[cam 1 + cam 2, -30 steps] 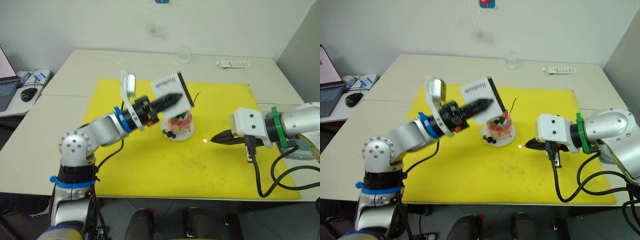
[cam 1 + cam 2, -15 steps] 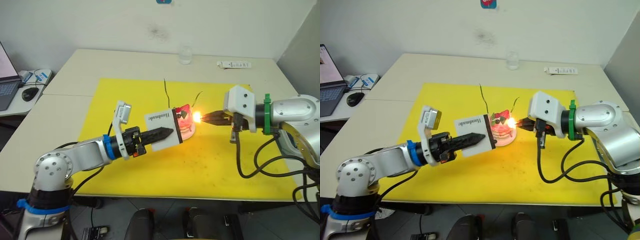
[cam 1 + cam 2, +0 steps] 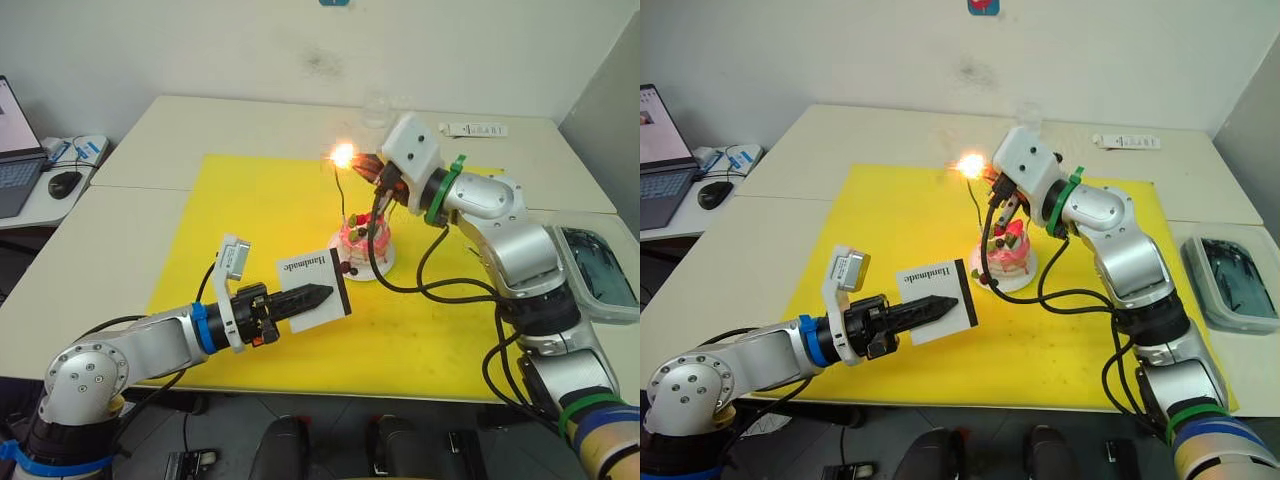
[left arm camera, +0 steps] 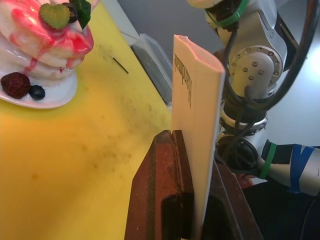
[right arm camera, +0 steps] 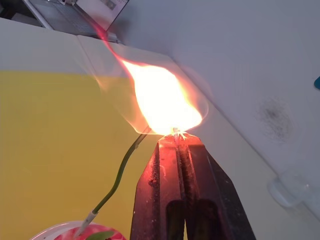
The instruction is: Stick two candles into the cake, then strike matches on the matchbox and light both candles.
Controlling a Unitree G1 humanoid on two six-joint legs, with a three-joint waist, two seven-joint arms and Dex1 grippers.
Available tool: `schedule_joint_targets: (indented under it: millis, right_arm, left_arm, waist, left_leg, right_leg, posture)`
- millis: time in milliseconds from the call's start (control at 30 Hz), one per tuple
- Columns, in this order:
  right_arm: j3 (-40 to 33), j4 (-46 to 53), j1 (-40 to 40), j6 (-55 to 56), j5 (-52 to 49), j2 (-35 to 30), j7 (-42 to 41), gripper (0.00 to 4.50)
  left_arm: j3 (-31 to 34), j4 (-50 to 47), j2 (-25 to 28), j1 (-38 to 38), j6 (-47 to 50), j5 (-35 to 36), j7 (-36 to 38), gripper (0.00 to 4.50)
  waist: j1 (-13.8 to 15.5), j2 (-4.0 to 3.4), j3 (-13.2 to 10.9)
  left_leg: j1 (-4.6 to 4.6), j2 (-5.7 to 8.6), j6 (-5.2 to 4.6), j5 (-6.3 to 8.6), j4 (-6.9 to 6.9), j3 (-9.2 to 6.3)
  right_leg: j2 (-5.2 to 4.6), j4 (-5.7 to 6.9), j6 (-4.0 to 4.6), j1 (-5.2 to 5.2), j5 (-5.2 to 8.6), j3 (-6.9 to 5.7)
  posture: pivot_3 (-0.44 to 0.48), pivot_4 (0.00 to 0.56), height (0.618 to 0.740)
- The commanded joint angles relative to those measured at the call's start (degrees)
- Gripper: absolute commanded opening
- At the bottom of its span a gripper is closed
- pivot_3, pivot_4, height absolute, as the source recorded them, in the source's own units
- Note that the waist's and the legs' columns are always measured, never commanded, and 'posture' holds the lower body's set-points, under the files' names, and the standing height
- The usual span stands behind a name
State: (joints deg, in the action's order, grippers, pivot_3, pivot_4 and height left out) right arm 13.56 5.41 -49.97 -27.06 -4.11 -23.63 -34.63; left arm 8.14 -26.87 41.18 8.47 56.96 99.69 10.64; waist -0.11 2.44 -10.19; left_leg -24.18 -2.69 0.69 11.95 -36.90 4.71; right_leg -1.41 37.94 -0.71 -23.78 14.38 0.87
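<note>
The pink cake (image 3: 365, 243) on its white plate stands mid-mat. Two thin green candles rise from it, one also seen in the right wrist view as candle (image 5: 119, 176). My right gripper (image 3: 367, 164) is shut on a burning match, whose flame (image 3: 968, 165) sits at that candle's top end. In the right wrist view the flame (image 5: 160, 100) flares just past the gripper (image 5: 177, 142). My left gripper (image 3: 940, 303) is shut on the white matchbox (image 3: 312, 296), held upright in front of the cake. A short dark match (image 4: 120, 65) lies on the mat.
A yellow mat (image 3: 250, 220) covers the table's middle. A clear glass (image 3: 376, 106) and a white remote (image 3: 477, 129) stand at the back edge. A clear plastic container (image 3: 597, 272) sits at the right. A laptop and mouse (image 3: 62, 183) lie on a side table at the left.
My right gripper has carried the burning match from beside the cake up and left to one candle's top. My left gripper has drawn the matchbox back toward the table's front.
</note>
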Motion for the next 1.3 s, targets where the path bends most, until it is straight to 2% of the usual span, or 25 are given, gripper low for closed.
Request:
schedule_joint_targets:
  millis: [33,467,1300]
  right_arm:
    - [-1.08,0.09,-1.52,2.36,0.90,0.43,0.17,0.02]
    - [0.42,-1.73,-1.98,3.59,2.29,2.37,-1.24,0.02]
    - [-0.51,0.89,-1.40,2.87,2.39,2.50,-2.30,0.02]
  left_arm:
    - [0.25,-2.37,0.08,-0.52,-1.53,0.64,-0.06,0.00]
    - [-1.87,-2.82,-0.24,0.14,-2.65,0.83,-0.21,0.00]
    - [-2.82,-1.58,0.51,1.45,-2.59,-0.02,0.42,0.00]
  waist:
    - [-0.03,0.00,0.00]
    - [-0.17,0.00,0.00]
    - [-0.18,0.00,0.00]
  left_leg:
    - [0.00,-0.02,0.00,0.00,0.01,-0.02]
    - [-0.03,-0.08,0.00,0.00,0.05,-0.03]
    - [-0.20,-0.09,0.01,0.00,0.05,-0.02]
  right_leg:
    - [0.01,0.02,-0.01,-0.01,-0.01,-0.01]
    - [0.11,0.08,-0.01,-0.10,-0.01,-0.01]
    - [0.11,0.10,-0.02,-0.28,-0.01,-0.02]
  posture:
    - [0.000,0.150,0.740]
    - [0.000,0.150,0.740]
    - [0.000,0.150,0.740]
